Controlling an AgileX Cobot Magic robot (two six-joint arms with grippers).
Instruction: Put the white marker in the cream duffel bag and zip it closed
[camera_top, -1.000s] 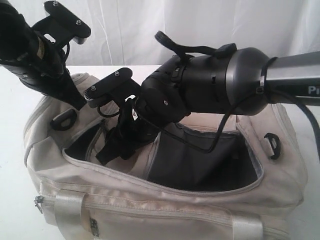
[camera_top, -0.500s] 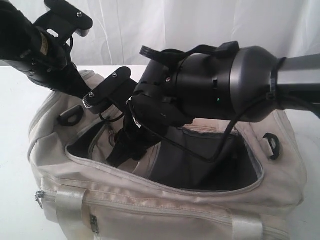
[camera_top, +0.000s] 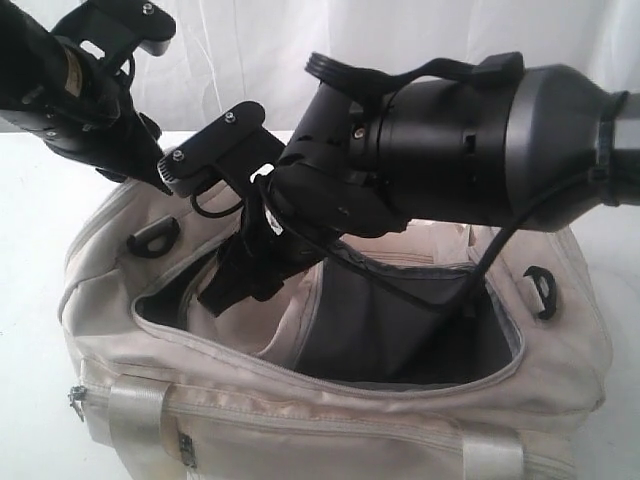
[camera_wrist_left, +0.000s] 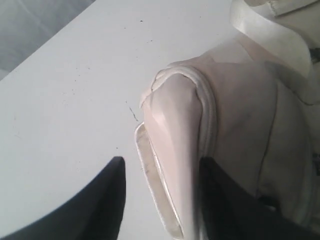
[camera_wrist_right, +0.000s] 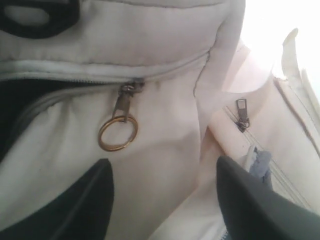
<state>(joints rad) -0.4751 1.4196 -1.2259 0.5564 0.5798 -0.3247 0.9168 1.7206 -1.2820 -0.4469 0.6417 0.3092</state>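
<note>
The cream duffel bag stands with its top zipper open, showing dark lining. The white marker is out of view in every frame. My right gripper points down into the left end of the opening. In the right wrist view it is open over cream fabric, just short of a zipper pull with a brass ring. My left gripper hovers at the bag's far left end. It is open, with the bag's rounded cream end showing between the fingers.
The bag sits on a white table in front of a white curtain. Black plastic loops sit at both ends of the bag. A second small zipper pull lies on a side pocket. The right arm's cable hangs into the opening.
My left gripper has opened and risen off the bag's left end. The right arm has lifted and rolled, its fingers still in the opening. The bag's left end has shifted a little.
</note>
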